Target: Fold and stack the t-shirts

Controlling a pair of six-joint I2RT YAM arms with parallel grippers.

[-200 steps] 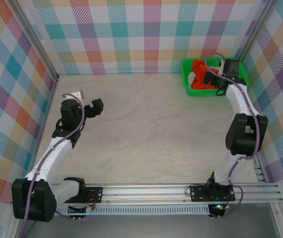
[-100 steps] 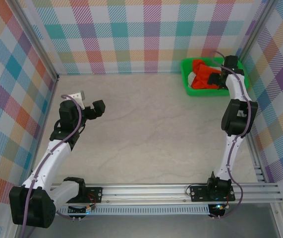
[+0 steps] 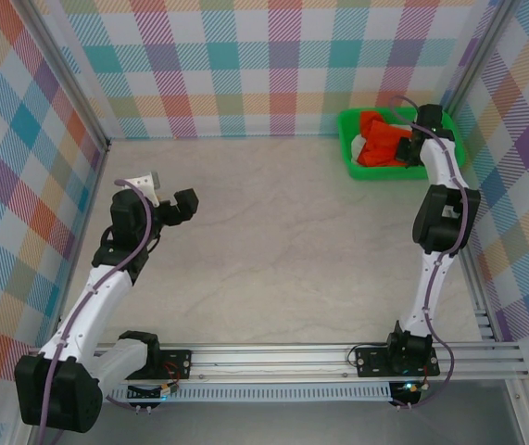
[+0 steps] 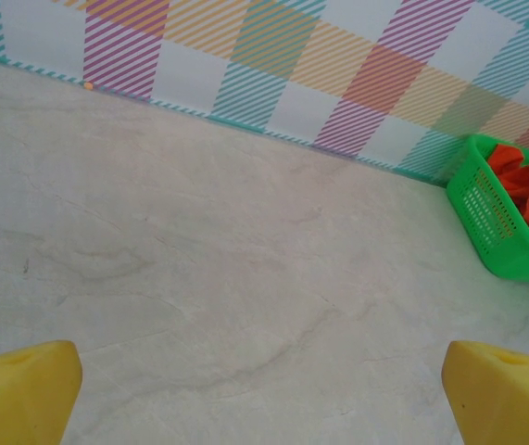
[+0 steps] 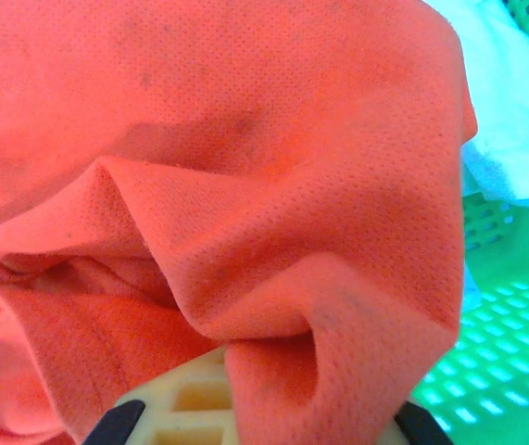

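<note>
**Two arms, one green basket point(image 3: 346, 120), two t-shirts.** The basket stands at the far right corner of the table point(image 3: 273, 250). Both garments lie crumpled inside it, the orange-red t-shirt point(image 5: 245, 139) in front and the white t-shirt point(image 5: 514, 111) beside it toward the basket wall. The right hand point(image 3: 401, 148) reaches into the basket with its fingers pressed together, pinching a fold of the orange-red cloth. In the wrist view this fold bunches over the pale finger point(image 5: 190, 408). The left hand point(image 4: 264, 389) hovers over bare table at the left, well apart from the basket, its yellow fingertips spread wide.
</note>
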